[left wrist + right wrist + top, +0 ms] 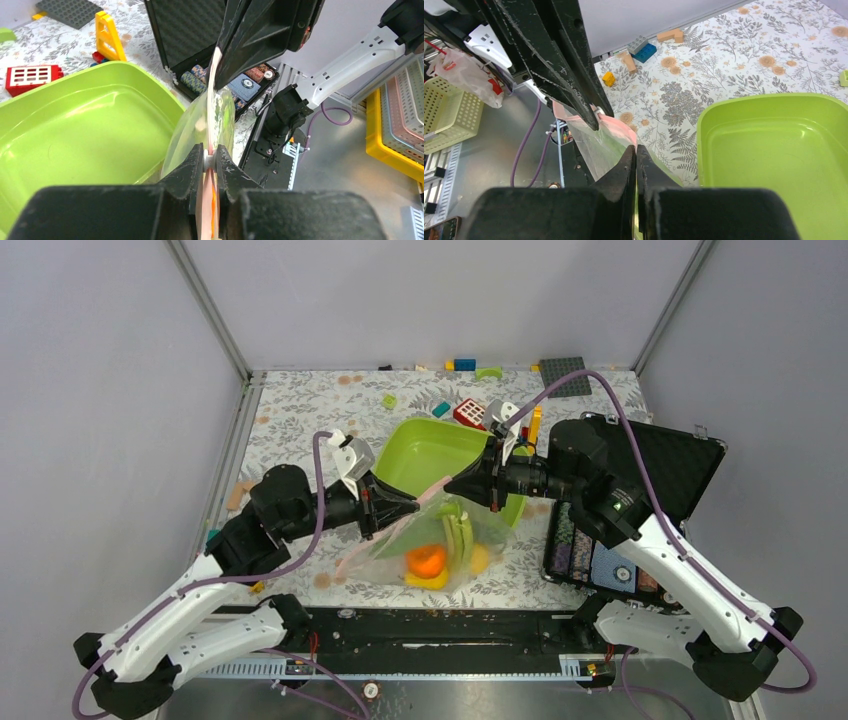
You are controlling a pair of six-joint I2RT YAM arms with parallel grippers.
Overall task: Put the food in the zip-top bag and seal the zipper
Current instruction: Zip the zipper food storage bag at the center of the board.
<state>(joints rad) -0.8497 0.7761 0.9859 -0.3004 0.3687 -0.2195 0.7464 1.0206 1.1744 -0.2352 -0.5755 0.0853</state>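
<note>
strung between the 2 grippers by its zipper, bag sagging below them, with orange fruit, yellow fruit and green stalks low inside. left gripper clamped tight on the pink strip; right gripper pinched closed on it too. both arms reaching inward, tips facing each other, just beside the green tray.

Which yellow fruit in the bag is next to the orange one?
The yellow fruit at the bag's near edge, right beside the orange fruit. The other yellow fruit lies apart, right of the green stalks.
</note>
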